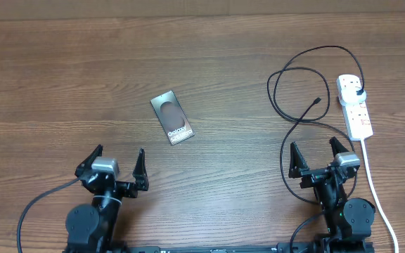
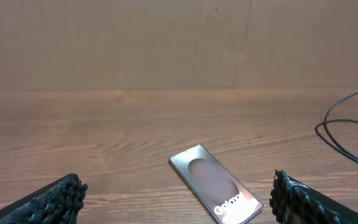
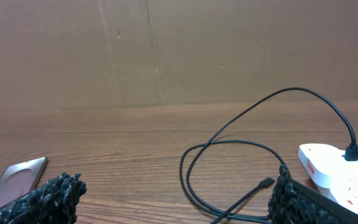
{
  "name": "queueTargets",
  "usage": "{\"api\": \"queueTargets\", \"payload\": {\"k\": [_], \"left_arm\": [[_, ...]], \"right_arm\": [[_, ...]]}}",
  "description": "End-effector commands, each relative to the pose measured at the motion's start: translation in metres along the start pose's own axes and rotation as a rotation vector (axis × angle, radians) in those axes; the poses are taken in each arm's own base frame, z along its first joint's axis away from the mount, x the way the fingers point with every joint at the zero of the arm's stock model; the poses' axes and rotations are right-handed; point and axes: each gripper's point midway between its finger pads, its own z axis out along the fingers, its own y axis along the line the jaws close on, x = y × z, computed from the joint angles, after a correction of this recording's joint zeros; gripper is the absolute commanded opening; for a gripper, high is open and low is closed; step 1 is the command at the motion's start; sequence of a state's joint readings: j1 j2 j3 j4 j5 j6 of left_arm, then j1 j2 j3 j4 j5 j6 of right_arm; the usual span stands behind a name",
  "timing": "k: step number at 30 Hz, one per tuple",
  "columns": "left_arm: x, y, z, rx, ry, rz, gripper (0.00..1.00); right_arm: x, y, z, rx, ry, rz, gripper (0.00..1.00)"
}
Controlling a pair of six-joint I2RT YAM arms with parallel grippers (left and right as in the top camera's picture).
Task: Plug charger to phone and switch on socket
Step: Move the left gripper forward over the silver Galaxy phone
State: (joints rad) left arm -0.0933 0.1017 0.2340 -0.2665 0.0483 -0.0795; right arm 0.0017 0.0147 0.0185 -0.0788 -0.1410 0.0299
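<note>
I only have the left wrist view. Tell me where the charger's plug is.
Observer: The charger's plug is already seated in the socket, at the right side of the table.
Operator: Locate the connector tip.
Observer: The connector tip lies free on the table, left of the socket and well apart from the phone.
Operator: Report the right end effector.
Observer: The right end effector is open and empty, on the socket's side.

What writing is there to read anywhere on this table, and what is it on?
"Galaxy": white lettering at one end of the phone; the line beneath it is too blurred to read.
Red markings on the power strip: too small to read.
No other text shows.
</note>
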Motion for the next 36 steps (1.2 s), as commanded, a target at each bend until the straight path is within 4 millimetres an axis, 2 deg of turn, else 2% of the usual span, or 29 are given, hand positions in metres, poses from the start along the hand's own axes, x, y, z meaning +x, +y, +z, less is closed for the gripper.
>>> {"api": "queueTargets", "payload": {"k": [1,12,16,18,21,26,32,36], "left_arm": [[-0.016,-0.002,0.003,0.001,0.023,-0.018,1.00],[-0.054,-0.013,0.046,0.040,0.252,-0.028,1.00],[-0.059,-0.015,0.059,0.041,0.377,-0.038,1.00],[-0.061,-0.023,0.065,0.080,0.430,-0.051,1.00],[-0.058,-0.038,0.072,0.168,0.495,-0.073,1.00],[-0.039,-0.059,0.076,0.297,0.583,-0.125,1.00],[-0.023,-0.071,0.077,0.365,0.656,-0.166,1.00],[-0.022,-0.067,0.080,0.334,0.658,-0.188,1.00]], "right_arm": [[0.001,0.000,0.000,0.001,-0.007,-0.003,1.00],[0.001,0.000,0.000,0.001,-0.007,-0.003,1.00],[0.001,0.000,0.000,0.001,-0.007,-0.003,1.00],[0.001,0.000,0.000,0.001,-0.007,-0.003,1.00],[0.001,0.000,0.000,0.001,-0.007,-0.003,1.00],[0.001,0.000,0.000,0.001,-0.007,-0.003,1.00],[0.001,0.000,0.000,0.001,-0.007,-0.003,1.00],[0.001,0.000,0.000,0.001,-0.007,-0.003,1.00]]}}
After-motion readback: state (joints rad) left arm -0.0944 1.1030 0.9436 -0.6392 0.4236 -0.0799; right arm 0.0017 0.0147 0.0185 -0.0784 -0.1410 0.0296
